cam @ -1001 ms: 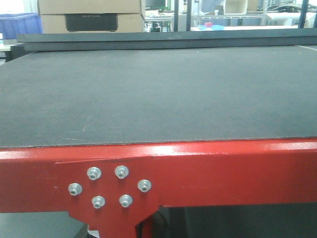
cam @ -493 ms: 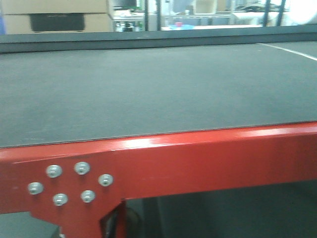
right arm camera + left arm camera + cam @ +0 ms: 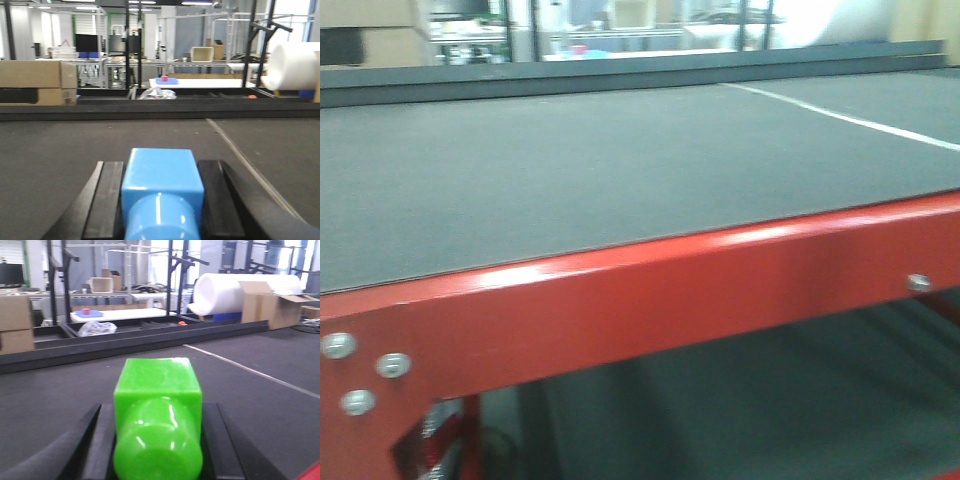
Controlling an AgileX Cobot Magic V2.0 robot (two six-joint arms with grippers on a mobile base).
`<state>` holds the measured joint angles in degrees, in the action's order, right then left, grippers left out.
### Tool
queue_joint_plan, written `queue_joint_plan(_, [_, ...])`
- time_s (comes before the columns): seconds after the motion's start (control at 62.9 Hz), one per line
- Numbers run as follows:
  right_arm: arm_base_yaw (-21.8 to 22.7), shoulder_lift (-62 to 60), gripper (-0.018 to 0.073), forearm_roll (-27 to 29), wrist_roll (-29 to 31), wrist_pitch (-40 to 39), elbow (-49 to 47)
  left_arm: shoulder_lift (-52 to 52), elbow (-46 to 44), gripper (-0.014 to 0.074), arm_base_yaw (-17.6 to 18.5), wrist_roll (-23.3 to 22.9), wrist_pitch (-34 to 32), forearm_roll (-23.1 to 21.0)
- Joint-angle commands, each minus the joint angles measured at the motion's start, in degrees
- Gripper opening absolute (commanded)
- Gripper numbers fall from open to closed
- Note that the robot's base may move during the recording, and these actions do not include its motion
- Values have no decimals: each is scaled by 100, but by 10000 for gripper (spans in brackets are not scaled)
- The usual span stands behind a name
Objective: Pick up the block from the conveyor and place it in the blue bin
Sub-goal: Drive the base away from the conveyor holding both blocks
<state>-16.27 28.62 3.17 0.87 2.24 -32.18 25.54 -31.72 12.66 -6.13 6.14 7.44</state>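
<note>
Green block (image 3: 157,390): seen btwn the two black fingers (image 3: 100,440) of the left gripper (image 3: 157,407), square face fwd, rounded stud toward the cam. It is carried low over the conveyor (image 3: 570,170), close to the near edge, as a sliver of red is caught at the bottom-right corner of the left wrist view.
Blue block (image 3: 161,175): held the same way in the right gripper (image 3: 161,165), centred and upright, over the belt.
Why so held: each block is set square and centred btwn the fingers, prob. so it is not twisted or dropped in transit. Pick is judged done, carry to bin pending.
Left gripper: narrowed to block width only. Both fingers are seen flush vs. the green sides.
Right gripper: likewise narrowed onto the blue block, w/ no gap seen on either side.
Blue bin: seen beyond the far rail in the left wrist view, below the white roll.
Conveyor: no loose block is seen on it in the front view. A white line (image 3: 840,118) is seen across the belt toward the right end, and a dark rail (image 3: 620,75) is run along the far edge.
Red frame (image 3: 650,300): set under the near edge, w/ bolts (image 3: 360,370) at the left corner.
Beyond far edge: cardboard box (image 3: 37,82), white roll (image 3: 240,290) and racks are seen, well apart from both grippers.
</note>
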Motion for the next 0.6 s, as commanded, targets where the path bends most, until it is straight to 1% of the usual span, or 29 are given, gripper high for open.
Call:
queue_joint_plan(0.0, [-12, -27, -161, -41, 15, -105, 2, -23, 5, -111, 28, -2, -114, 19])
queue_joint_plan(0.588, [-12, -27, -161, -41, 15, -105, 2, -23, 5, -111, 28, -2, -114, 19])
